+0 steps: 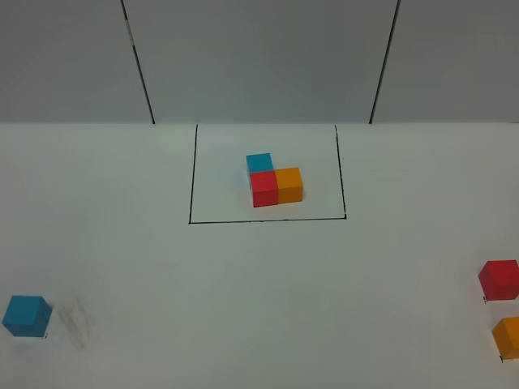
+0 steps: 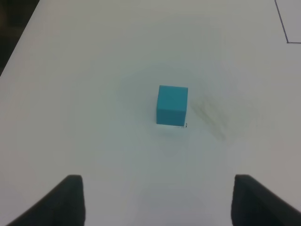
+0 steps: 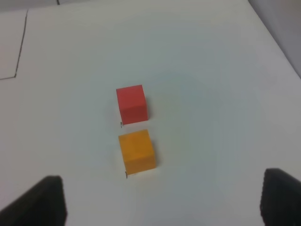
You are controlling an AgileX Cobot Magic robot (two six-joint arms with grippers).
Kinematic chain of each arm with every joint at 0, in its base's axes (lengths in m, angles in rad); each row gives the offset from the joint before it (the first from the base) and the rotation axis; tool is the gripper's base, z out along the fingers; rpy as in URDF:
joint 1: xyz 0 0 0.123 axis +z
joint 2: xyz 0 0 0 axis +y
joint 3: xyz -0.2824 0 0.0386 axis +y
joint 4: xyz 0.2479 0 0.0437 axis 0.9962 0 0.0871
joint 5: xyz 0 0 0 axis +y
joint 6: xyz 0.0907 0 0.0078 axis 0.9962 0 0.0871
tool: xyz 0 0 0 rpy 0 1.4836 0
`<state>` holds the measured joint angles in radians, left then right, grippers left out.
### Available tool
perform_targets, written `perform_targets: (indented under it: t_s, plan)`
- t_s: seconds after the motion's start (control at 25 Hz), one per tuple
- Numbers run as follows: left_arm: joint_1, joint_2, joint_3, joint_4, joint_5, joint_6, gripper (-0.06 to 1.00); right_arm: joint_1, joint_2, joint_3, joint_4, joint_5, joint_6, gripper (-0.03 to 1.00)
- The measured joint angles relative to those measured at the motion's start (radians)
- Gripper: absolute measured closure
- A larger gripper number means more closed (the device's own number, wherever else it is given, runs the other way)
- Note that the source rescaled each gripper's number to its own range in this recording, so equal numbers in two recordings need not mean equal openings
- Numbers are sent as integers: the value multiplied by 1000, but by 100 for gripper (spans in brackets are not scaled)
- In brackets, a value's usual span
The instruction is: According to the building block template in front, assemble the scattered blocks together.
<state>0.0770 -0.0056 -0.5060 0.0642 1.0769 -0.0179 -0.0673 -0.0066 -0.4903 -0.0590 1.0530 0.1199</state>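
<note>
Hovering over loose cubes, nothing assembled yet. Template inside black frame, far centre. Blue cube alone at left; red cube and orange cube close together, apart, at right. My left gripper and right gripper both spread, empty. All three cubes left to join. No writing seen.

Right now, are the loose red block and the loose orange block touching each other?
Apart. The right wrist view shows a strip of bare table between the red block and the orange block.
</note>
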Motion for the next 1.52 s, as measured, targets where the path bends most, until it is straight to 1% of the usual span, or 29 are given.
perform_targets:
  t_s: [0.48,0.6,0.76,0.88,1.0,1.12,1.24,1.32,1.36,1.52]
  plan:
    - [0,4,0,1,0,-1,42,0,0,0,0,0,0,10]
    - [0,62,-19,34,-31,-31,43,0,0,0,0,0,0,10]
    - [0,249,-91,141,-120,-129,50,0,0,0,0,0,0,10]
    - [0,429,-164,187,-145,-154,57,0,0,0,0,0,0,10]
    - [0,626,-226,192,-155,-158,62,0,0,0,0,0,0,10]
    - [0,800,-270,192,-184,-159,63,0,0,0,0,0,0,10]
    - [0,949,-282,187,-253,-159,64,0,0,0,0,0,0,10]
    - [0,1033,-282,158,-311,-159,61,0,0,0,0,0,0,10]
    - [0,1074,-282,131,-345,-158,57,0,0,0,0,0,0,10]
    - [0,1202,-283,2,-441,-141,34,0,0,0,0,0,0,10]
